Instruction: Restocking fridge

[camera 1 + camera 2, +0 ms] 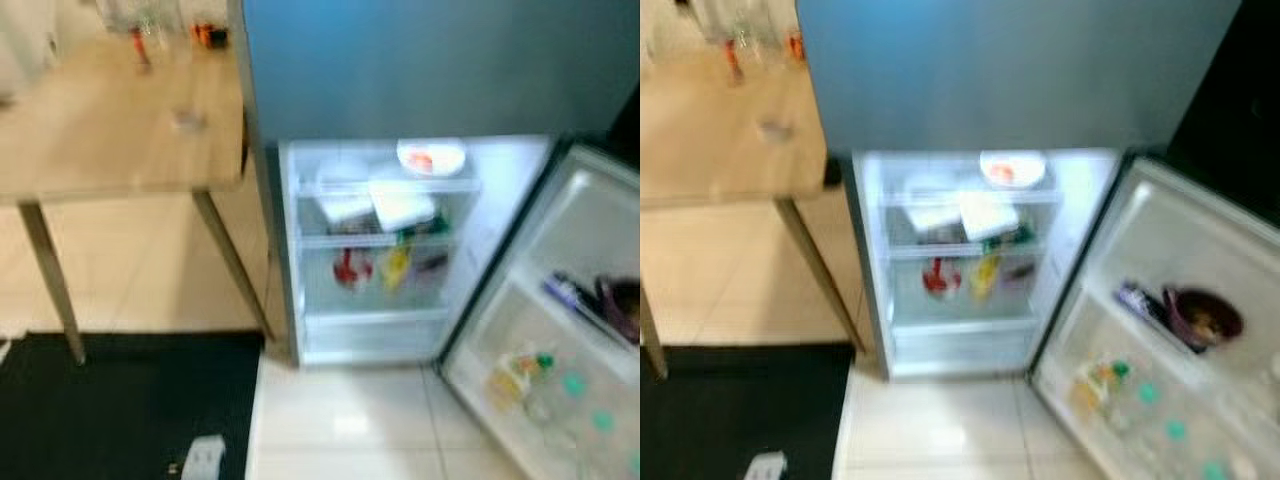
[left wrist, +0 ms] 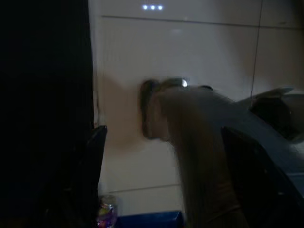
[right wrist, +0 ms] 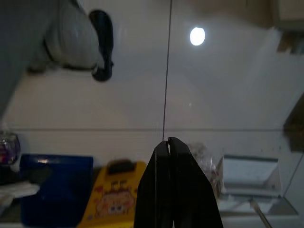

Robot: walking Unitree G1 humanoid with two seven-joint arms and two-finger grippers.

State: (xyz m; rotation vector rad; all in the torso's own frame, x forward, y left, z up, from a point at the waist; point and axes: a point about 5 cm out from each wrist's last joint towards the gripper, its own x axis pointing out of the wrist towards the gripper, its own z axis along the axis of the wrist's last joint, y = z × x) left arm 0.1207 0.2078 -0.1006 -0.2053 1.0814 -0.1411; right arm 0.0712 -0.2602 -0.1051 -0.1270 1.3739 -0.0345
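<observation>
We see the fridge [image 1: 370, 250] standing open beside the desk [image 1: 110, 140], its door [image 1: 1160, 350] swung right. Our right gripper [image 3: 169, 145] hangs over floor tiles, fingers pressed together, holding nothing. The left gripper is open.

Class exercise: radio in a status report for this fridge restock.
Right gripper shut, empty, hanging idle. Left gripper moving. Fridge ahead, door open, shelves stocked. Wooden table left of it; tiled approach unobstructed.
</observation>
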